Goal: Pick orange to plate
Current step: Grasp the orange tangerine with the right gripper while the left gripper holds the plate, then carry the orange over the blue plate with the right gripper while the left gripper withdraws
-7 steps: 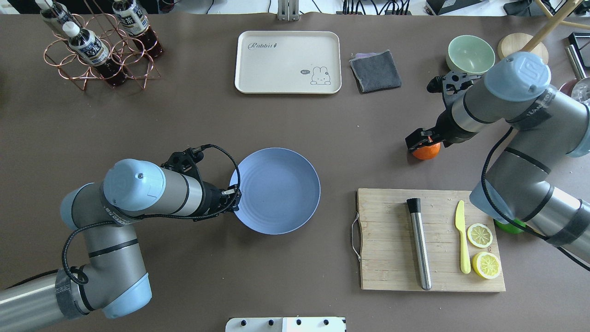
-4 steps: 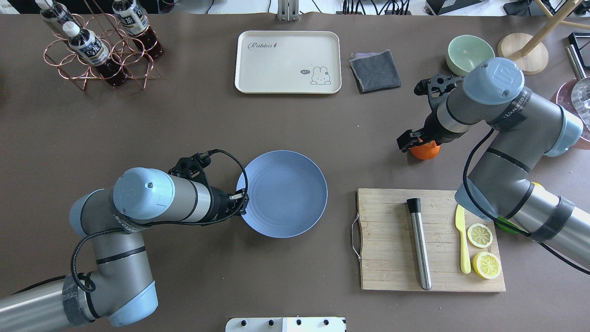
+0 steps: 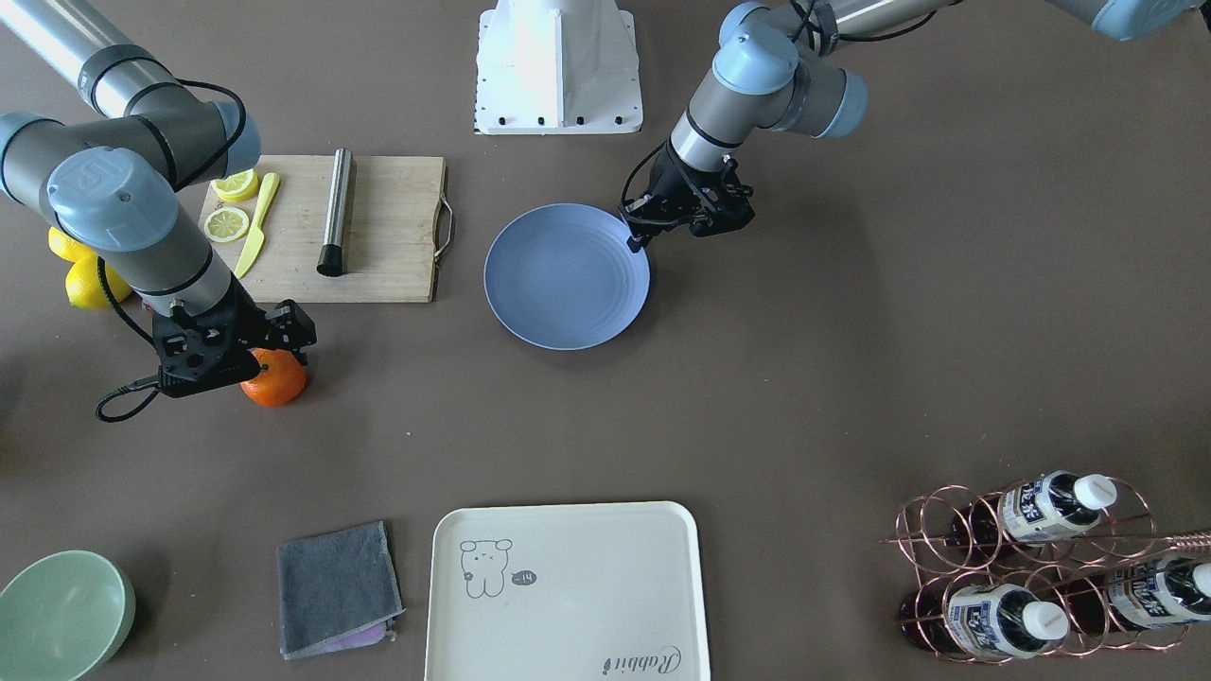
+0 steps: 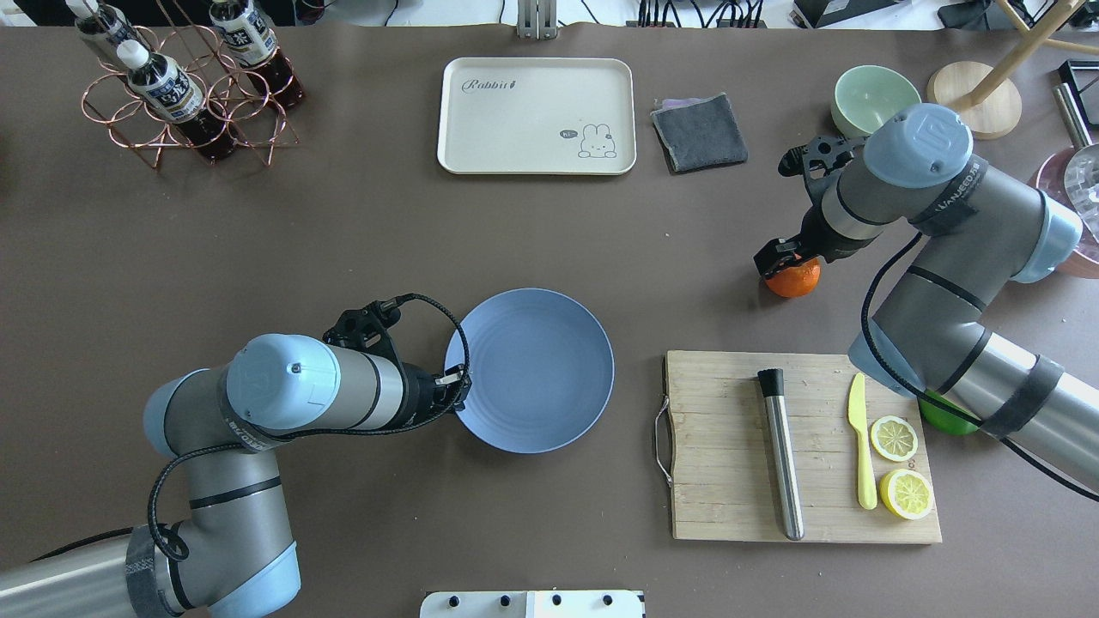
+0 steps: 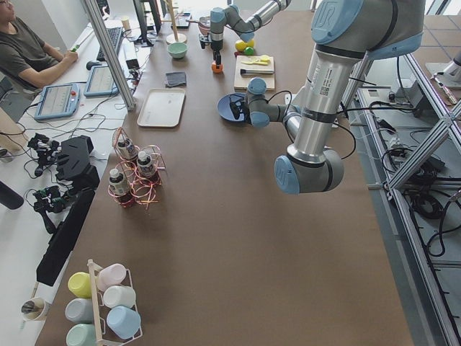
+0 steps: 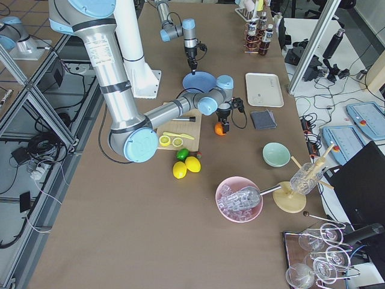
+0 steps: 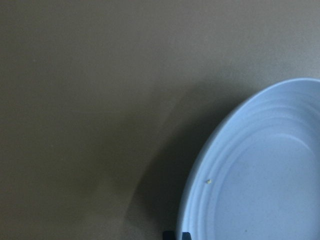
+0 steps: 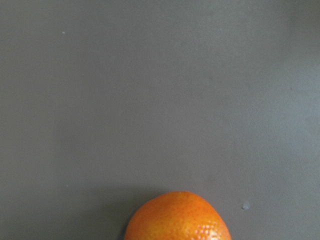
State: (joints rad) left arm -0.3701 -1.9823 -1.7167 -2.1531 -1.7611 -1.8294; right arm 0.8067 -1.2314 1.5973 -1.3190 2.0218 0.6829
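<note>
The orange (image 4: 794,280) lies on the brown table at the right, also low in the right wrist view as the orange (image 8: 177,218). My right gripper (image 4: 783,266) stands directly over the orange (image 3: 276,380), and its black body hides the fingers, so open or shut is unclear. The periwinkle plate (image 4: 537,369) sits mid-table, left of the cutting board. My left gripper (image 4: 458,386) is shut on the plate's left rim, seen in the front view as the left gripper (image 3: 636,241) at the plate (image 3: 566,279). Part of the plate (image 7: 260,175) fills the left wrist view.
A wooden cutting board (image 4: 730,463) with a steel muddler (image 4: 781,455), yellow knife (image 4: 861,438) and two lemon slices lies near the right arm. A lime (image 4: 944,421) peeks from under it. Pale green bowl (image 4: 876,99), grey cloth (image 4: 700,133), cream tray (image 4: 537,116) and bottle rack (image 4: 185,94) line the far side.
The left arm has dragged the plate to the right and slightly toward the robot. The right arm shifted its elbow and wrist while its gripper stayed over the orange, which barely moved.
</note>
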